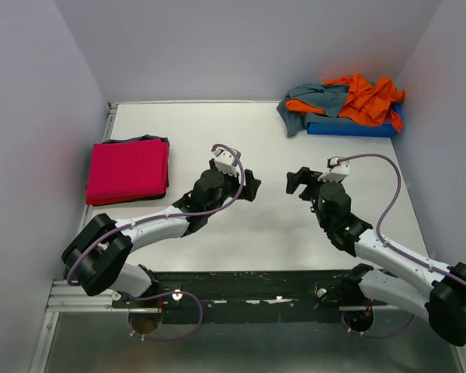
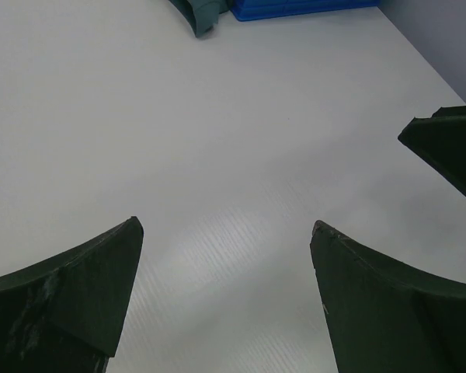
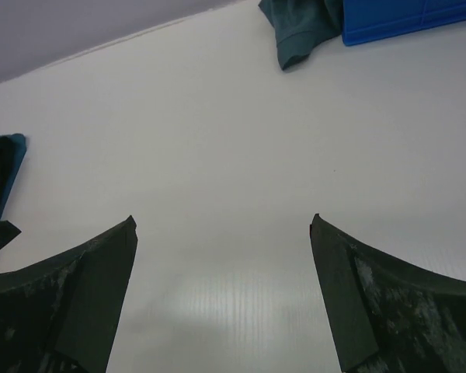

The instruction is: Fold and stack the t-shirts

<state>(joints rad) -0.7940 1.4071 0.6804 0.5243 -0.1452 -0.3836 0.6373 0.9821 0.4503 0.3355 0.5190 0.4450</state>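
Note:
A folded magenta-red t-shirt lies at the left of the table on top of a folded darker shirt whose edge shows. A crumpled slate grey-blue t-shirt and a crumpled bright orange t-shirt lie heaped on the blue bin at the back right. The grey-blue one shows in the left wrist view and the right wrist view. My left gripper is open and empty over the bare table middle. My right gripper is open and empty beside it.
A rigid blue plastic bin sits at the back right corner, also in the left wrist view and the right wrist view. Grey walls close in the table on the left, back and right.

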